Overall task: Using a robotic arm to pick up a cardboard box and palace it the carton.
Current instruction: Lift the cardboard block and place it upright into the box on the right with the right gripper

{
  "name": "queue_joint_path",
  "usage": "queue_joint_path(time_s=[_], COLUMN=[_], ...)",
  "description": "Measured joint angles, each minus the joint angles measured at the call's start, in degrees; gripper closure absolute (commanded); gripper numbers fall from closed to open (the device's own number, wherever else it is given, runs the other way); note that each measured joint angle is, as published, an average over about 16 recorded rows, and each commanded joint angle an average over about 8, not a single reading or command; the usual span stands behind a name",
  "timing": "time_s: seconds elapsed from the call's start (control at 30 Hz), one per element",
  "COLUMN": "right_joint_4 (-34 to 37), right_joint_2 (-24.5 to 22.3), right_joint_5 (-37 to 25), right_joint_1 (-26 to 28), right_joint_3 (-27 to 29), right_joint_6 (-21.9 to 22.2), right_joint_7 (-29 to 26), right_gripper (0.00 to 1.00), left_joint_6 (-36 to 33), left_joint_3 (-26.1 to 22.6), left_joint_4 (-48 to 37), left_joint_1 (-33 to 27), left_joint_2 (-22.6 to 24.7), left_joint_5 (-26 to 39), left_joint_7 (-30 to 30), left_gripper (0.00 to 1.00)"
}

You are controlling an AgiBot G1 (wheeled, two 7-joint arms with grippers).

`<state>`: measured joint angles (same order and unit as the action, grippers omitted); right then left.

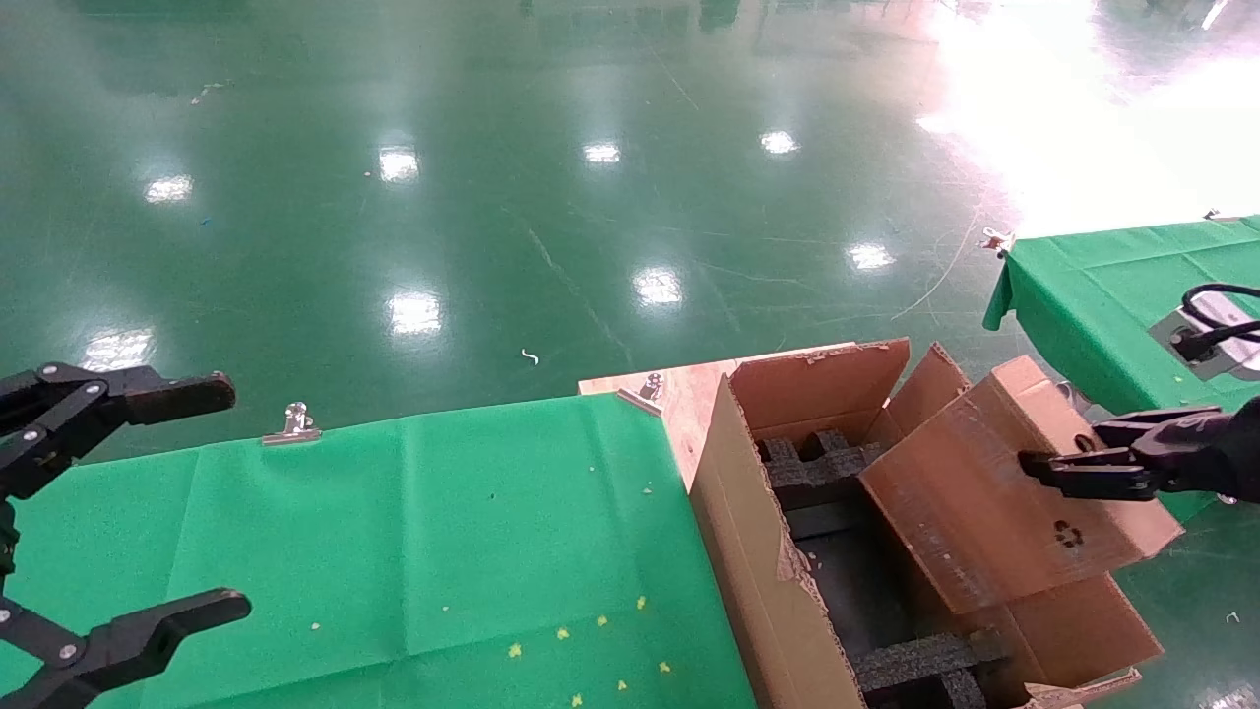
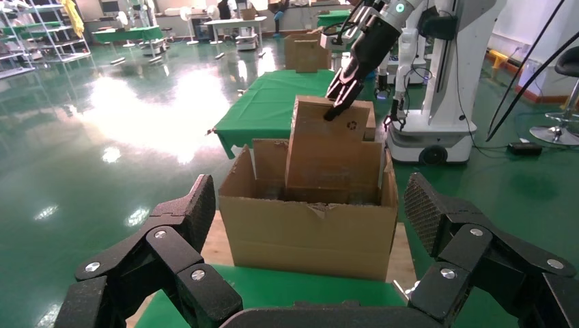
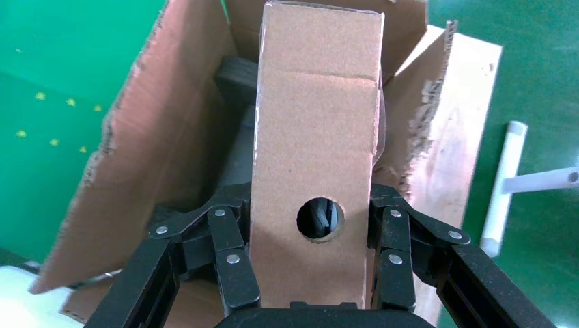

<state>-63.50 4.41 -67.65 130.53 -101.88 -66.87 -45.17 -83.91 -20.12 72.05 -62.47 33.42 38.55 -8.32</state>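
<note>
Head view: right hand (image 1: 1058,471) holds cardboard box (image 1: 994,512) tilted, lower end in carton (image 1: 748,551).

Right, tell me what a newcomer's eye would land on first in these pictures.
First, the flat cardboard box, tilted and partly lowered into the big carton with ragged flaps, above black foam blocks. The right gripper has its jaws shut on the box's narrow edge, which has a round hole. On the robot's left, the left gripper hangs wide open over the green-covered table.

Box above carton, table to the left

The cardboard box (image 1: 994,492) stands tilted in the carton (image 1: 758,581), which is right of the table (image 1: 394,551).
</note>
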Motion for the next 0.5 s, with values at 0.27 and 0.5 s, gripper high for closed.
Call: queue_joint_path(time_s=[0.27, 0.5], right_joint_4=[-2.0, -4.2], right_joint_2=[1.4, 2.8], right_joint_5=[-1.6, -5.5], right_joint_1=[-3.0, -5.3], right_joint_3=[-2.3, -4.3], right_joint_6=[6.9, 13.4], right_joint_7=[-5.4, -11.6], right_gripper=[1.00, 1.00], left_joint_6=[0.0, 0.0], left_joint_3=[0.0, 0.0], left_joint_4=[0.0, 0.0], left_joint_1=[0.0, 0.0], left_joint_2=[0.0, 0.0], left_joint_5=[0.0, 0.0], left_joint_7=[0.0, 0.0], left_gripper=[0.00, 0.00])
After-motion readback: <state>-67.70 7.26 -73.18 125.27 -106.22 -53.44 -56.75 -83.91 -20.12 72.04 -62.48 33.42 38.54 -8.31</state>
